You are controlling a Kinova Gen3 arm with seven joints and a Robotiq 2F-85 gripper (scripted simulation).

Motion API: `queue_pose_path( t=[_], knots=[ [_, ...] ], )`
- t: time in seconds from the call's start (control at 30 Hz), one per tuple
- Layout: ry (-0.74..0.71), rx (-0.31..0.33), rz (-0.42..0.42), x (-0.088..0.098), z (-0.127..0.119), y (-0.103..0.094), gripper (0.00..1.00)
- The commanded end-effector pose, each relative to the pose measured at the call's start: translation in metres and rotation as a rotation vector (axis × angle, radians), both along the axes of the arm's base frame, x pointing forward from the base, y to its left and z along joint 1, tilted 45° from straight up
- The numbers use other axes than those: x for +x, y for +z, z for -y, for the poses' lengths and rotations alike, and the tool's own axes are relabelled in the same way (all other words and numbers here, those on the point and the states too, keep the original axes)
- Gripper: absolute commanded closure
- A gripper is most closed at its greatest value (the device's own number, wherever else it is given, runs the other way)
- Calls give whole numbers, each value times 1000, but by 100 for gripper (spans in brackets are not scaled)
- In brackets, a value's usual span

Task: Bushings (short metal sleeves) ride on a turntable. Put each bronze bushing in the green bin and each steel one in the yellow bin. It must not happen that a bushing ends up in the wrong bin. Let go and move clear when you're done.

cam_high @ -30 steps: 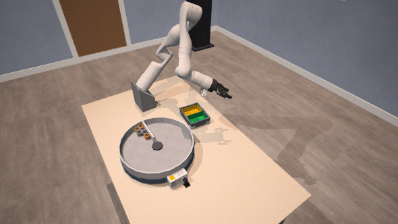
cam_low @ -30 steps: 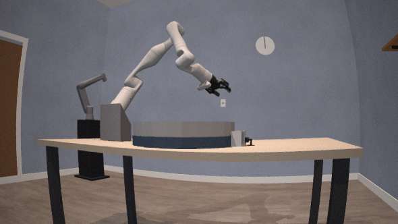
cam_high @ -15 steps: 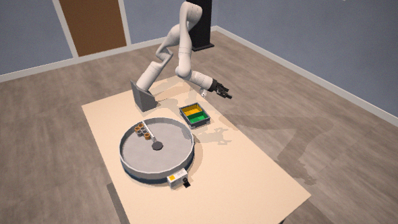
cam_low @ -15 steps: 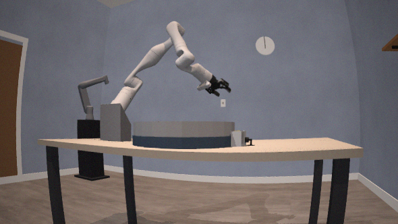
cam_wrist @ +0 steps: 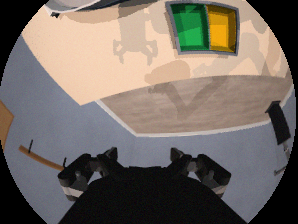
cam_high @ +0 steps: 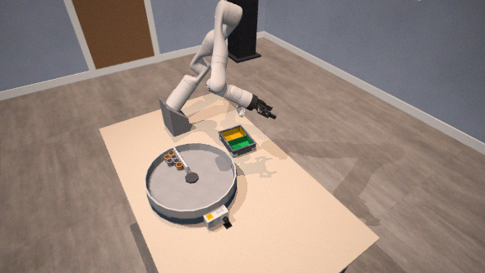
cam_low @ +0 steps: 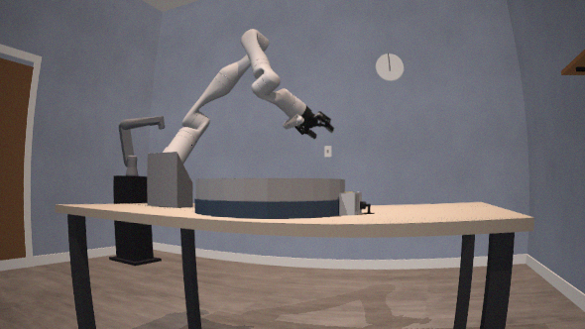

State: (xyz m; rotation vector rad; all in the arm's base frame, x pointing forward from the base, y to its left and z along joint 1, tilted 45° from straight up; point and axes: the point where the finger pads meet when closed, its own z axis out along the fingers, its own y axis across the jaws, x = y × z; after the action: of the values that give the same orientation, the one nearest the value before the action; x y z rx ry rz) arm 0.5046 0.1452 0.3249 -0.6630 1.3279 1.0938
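Blue walls and a wood floor surround our pale counter (cam_high: 288, 197) (cam_low: 421, 218) (cam_wrist: 65, 60). Near its edge by the arm's base, our gripper (cam_high: 269, 113) (cam_low: 322, 133) (cam_wrist: 144, 154) hangs well above, spread fully open with 0 things held. We see the bushings (cam_high: 173, 159) bunched on the turntable (cam_high: 210, 193) (cam_low: 270, 198), beside a white bar (cam_high: 181, 159): some bronze, some steel. Between turntable and counter edge, we have 2 bins joined side by side: yellow (cam_high: 233, 133) (cam_wrist: 221, 31) and green (cam_high: 242, 143) (cam_wrist: 191, 29), with 0 bushings visible in either.

Grey arm (cam_low: 144, 122) (cam_wrist: 280, 171), one, far left, behind the table (cam_high: 284, 197) (cam_low: 278, 227) (cam_wrist: 100, 65): pose altered. Forearm, formerly sloping up to the right, now close to level. Tip: lower and farther right than in either earlier exterior view. Elbow: shifted slightly right and up, the upright link leaning left less than before. Extent of the elbow's shift: apparently slight, the arm being small and distant in that view.
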Motion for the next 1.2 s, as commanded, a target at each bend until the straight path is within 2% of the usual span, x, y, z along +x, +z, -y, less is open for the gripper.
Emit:
queue_pose_path(
  t=[0.0, 0.03, 0.2, 0.4, 0.57, 0.67, 0.83, 1.03, 1.17],
  knots=[
    [-18, 11, -11, -2, 24, -7, 0],
    [-18, 11, -11, -2, 24, -7, 0],
    [-18, 11, -11, -19, 72, -27, 0],
    [-18, 11, -11, -20, 74, -27, 0],
    [-18, 11, -11, -38, 124, -48, 0],
    [-18, 11, -11, -38, 124, -48, 0],
    [-18, 11, -11, -55, 174, -68, 0],
    [-18, 11, -11, -55, 175, -68, 0],
    [-18, 11, -11, -70, 215, -85, 0]
  ],
)
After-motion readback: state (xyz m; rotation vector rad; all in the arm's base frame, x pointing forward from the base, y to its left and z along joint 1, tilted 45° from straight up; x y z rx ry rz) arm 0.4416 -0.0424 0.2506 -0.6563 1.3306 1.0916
